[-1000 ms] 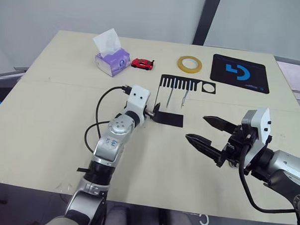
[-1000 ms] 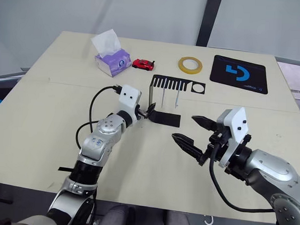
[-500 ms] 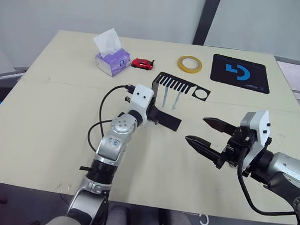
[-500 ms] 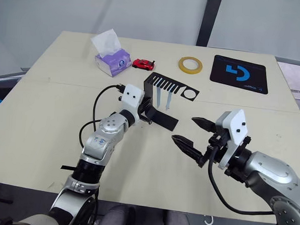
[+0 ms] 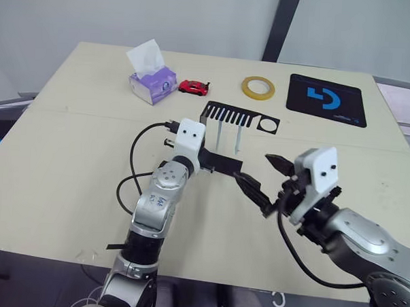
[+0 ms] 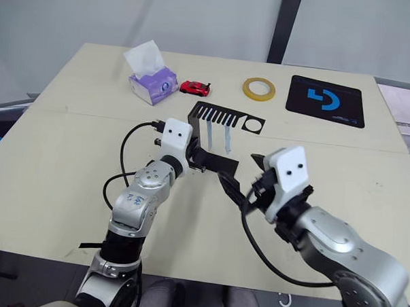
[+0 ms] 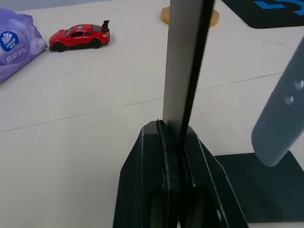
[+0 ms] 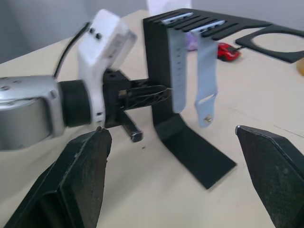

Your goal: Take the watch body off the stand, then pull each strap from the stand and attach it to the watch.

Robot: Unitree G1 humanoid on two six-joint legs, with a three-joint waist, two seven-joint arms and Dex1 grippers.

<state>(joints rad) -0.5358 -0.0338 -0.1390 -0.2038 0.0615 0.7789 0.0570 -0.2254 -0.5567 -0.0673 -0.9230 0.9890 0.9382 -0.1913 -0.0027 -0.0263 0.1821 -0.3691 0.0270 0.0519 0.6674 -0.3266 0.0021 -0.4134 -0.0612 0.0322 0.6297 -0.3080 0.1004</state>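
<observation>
nearest the camera, the right gripper (image 5: 257,176) has swung inward since half a second ago and now sits just beside the foot of the stand (image 5: 219,163), its two black fingers spread wide with nothing between them. in the right wrist view those fingers (image 8: 80,178) frame the stand from either side without touching it. the stand itself has settled back from the tilt it had a moment ago: its comb-like top plate now lies level and its foot rests flat on the table (image 5: 69,154).

one step further out, the left gripper (image 7: 173,142) stays clamped on the stand's upright, both fingers pressed tight against the thin black sheet, as the left wrist view shows edge-on.

two straps (image 8: 194,66) hang side by side from slots in the top plate, pale grey-blue, their lower ends free above the foot; the nearer one in the right wrist view reaches lower than the other and carries a small pin at its tip. the round cut-out at the far end of the plate holds nothing, and i cannot pick out the watch body.

beyond the stand, along the far part of the table, there is one red toy car (image 5: 194,87), one purple tissue pack (image 5: 152,75), one roll of yellow tape (image 5: 258,88) and one black mat (image 5: 326,99) with a blue logo, all well apart from the grippers and unmoved.
</observation>
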